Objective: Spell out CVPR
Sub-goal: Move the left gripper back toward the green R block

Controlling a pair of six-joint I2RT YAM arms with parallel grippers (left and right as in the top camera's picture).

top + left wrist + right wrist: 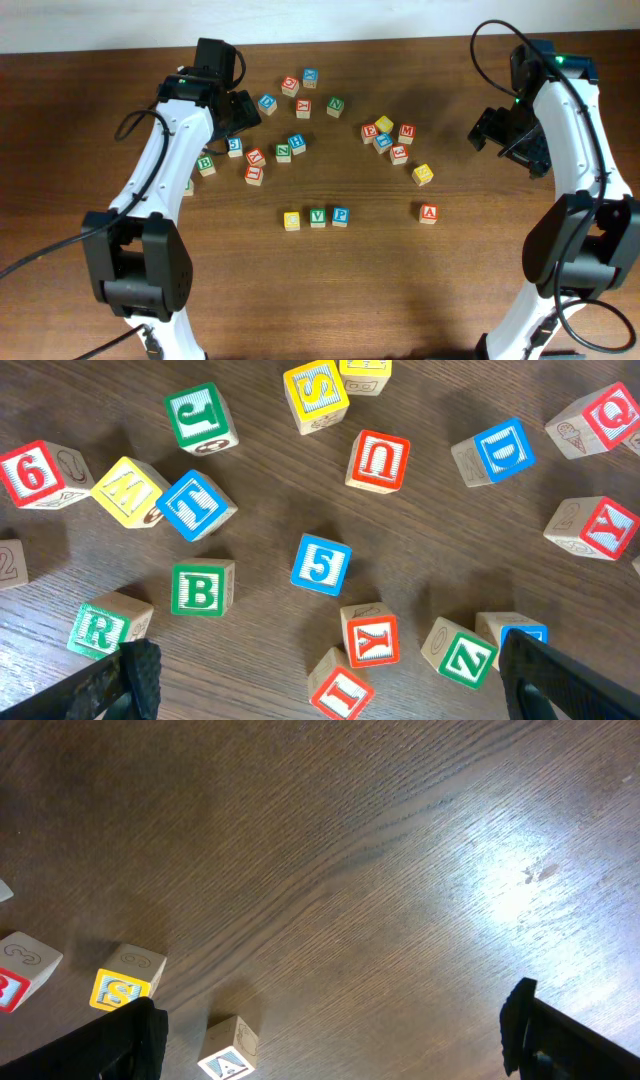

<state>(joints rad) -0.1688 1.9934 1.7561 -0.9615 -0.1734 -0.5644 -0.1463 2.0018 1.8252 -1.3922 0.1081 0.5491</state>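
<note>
Row: C block, V block, P block lined up on bench; R goes after P.
R block: green, in left cluster beside B block.
Left tool: wide open, empty, above the cluster to pick.
Right tool: wide open, empty, out of the way.

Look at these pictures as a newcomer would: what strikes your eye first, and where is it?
First come the bright letter blocks strewn over the dark wooden table, thickest in its far half between the white left arm and right arm. Next is a neat row near the middle: C, V, P. In the left wrist view a green R block lies loose among others.
</note>
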